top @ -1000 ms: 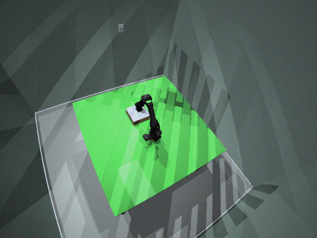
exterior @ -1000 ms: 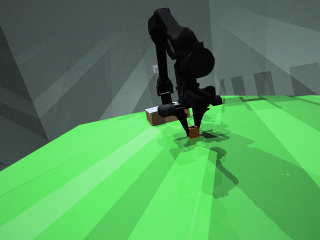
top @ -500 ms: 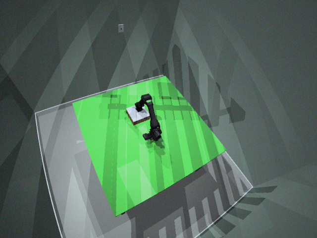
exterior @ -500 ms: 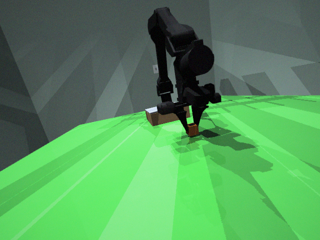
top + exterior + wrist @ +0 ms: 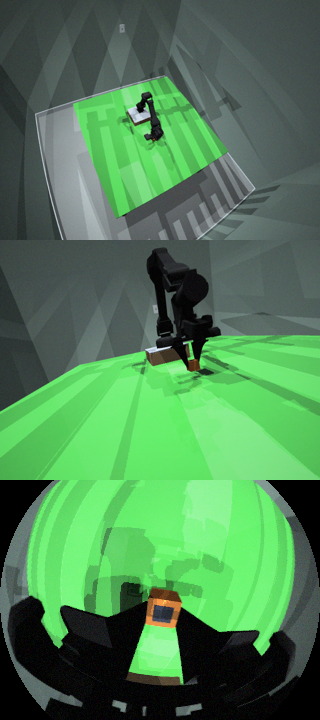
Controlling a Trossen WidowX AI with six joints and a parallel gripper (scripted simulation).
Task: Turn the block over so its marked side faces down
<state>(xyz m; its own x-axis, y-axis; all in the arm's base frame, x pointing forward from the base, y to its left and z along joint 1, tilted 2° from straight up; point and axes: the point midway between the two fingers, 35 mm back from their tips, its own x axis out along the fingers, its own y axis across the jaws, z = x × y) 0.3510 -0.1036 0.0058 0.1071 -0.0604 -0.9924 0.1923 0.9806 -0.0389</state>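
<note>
The small orange block is between the fingertips of my gripper, which is shut on it. The block looks upright and slightly above the green table, with its dark shadow apart from it in the exterior view. A dark square mark faces the wrist camera, on the block's upper side. In the top view the arm hides most of the block. The underside is hidden.
The arm's base stands on a white-topped brown slab behind the gripper; its brown edge shows low in the wrist view. Striped shadows cross the table. A grey floor with a pale raised border surrounds the table.
</note>
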